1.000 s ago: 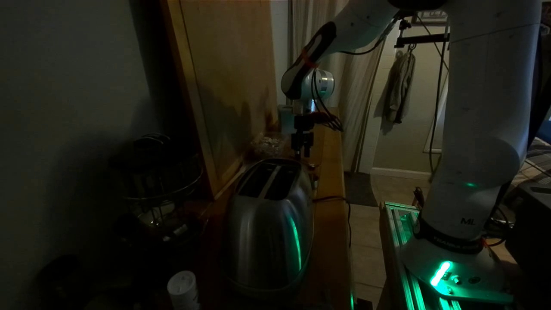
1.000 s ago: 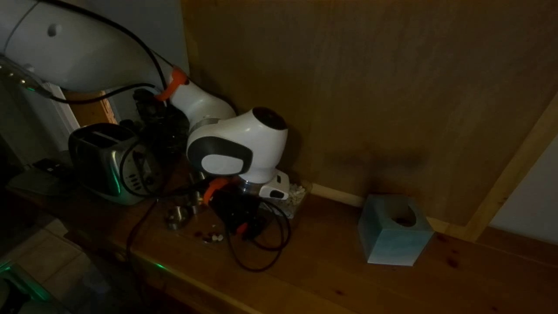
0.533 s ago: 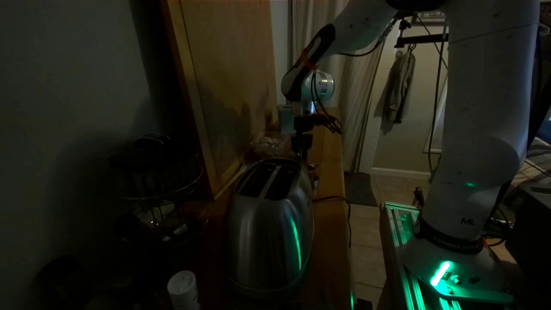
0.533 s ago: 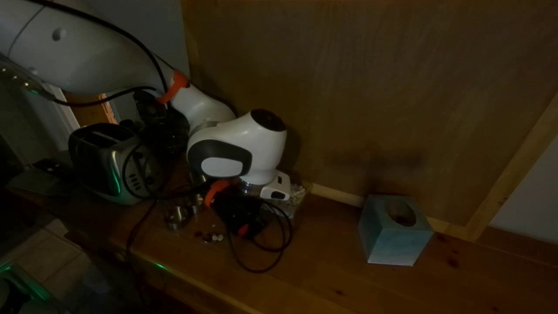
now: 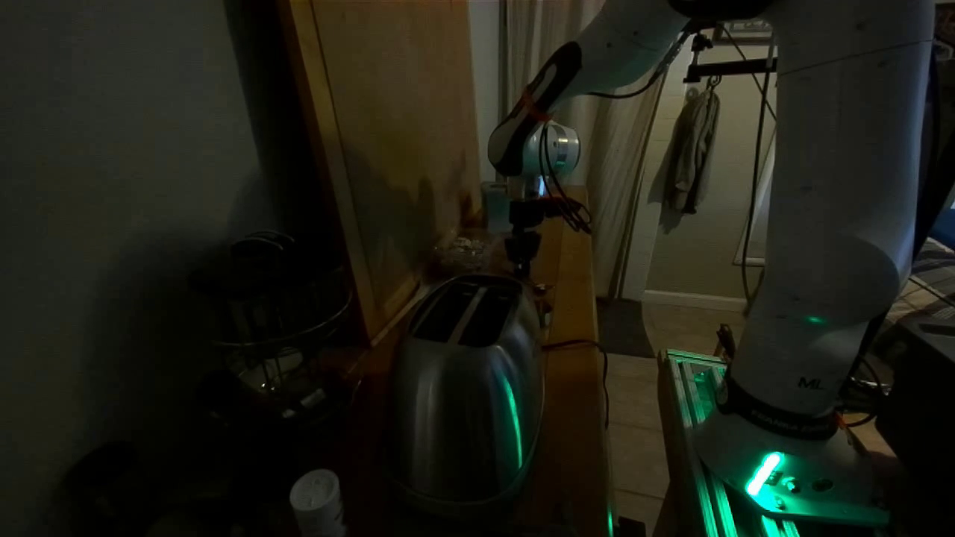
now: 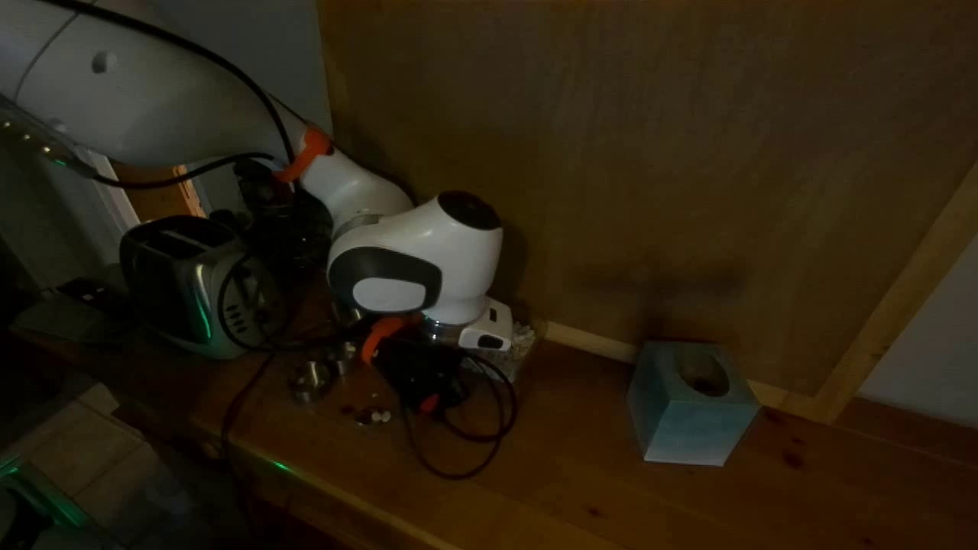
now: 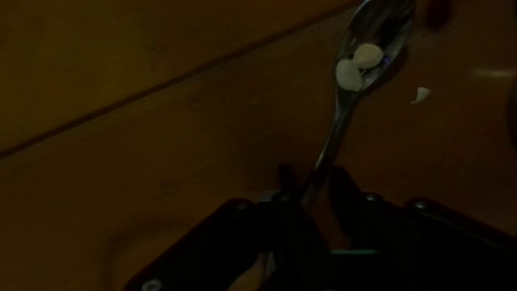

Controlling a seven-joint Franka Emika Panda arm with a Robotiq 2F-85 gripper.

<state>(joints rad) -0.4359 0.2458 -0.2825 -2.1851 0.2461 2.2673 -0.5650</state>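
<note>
Between parted fingers (image 7: 342,186) of the gripper (image 7: 312,171), spoon handle (image 7: 335,135), bowl (image 7: 371,24) beyond them.

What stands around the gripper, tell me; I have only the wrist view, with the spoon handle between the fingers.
Observer: A two-slot metal toaster shows in both exterior views, on the same wooden counter that lies under the gripper.
Operator: Give me the side opposite that toaster.
Observer: Beyond the gripper from the toaster stands a pale blue box with an oval hole in its top.
Operator: Check for anything that could snag near the spoon.
Observer: In an exterior view, a black cable hangs in a loop beside the gripper; whether it touches the counter I cannot tell.
</note>
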